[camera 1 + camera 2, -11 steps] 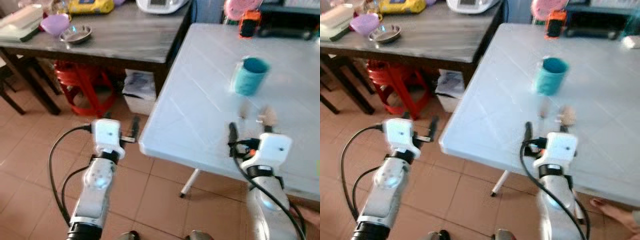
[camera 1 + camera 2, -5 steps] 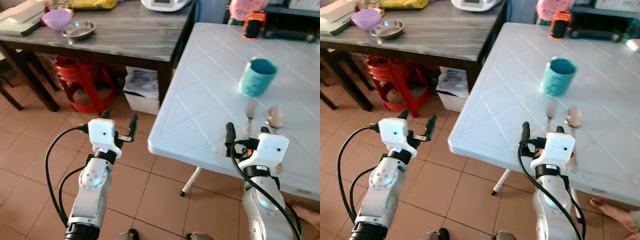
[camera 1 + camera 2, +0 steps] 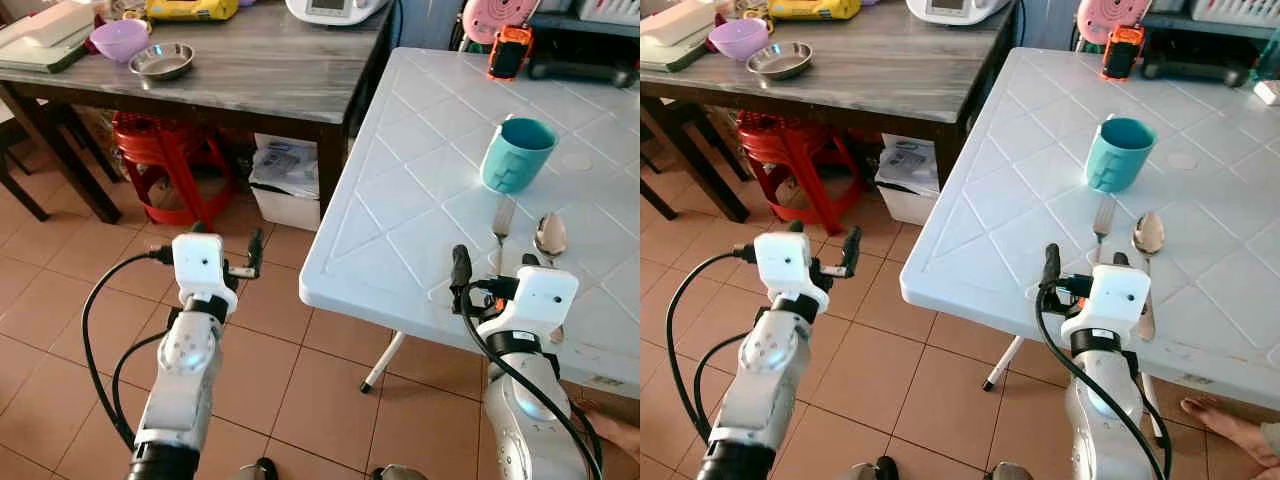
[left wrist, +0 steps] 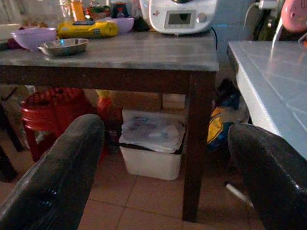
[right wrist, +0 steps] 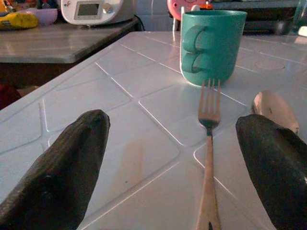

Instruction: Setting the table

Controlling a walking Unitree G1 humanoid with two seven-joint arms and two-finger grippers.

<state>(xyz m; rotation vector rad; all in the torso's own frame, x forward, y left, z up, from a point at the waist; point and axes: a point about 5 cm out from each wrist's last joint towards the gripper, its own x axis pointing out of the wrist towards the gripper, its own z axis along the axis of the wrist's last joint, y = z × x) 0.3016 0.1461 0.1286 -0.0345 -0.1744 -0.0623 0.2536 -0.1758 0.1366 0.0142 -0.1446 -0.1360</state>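
A fork (image 3: 501, 224) and spoon (image 3: 550, 236) lie side by side on the white table (image 3: 400, 190), just below a teal mug (image 3: 516, 154) (handle toward the robot). The right hand (image 5: 182, 172) hovers over the table's near edge, fingers spread and empty. The left hand (image 3: 225, 255), also released, hangs over the tiled floor (image 3: 60, 300).

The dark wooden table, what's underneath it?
Under the dark wooden table stand a red plastic stool and a white bin holding papers or bags. In the left wrist view a yellow bag sits beside the bin. What lies farther back is hidden in shadow.
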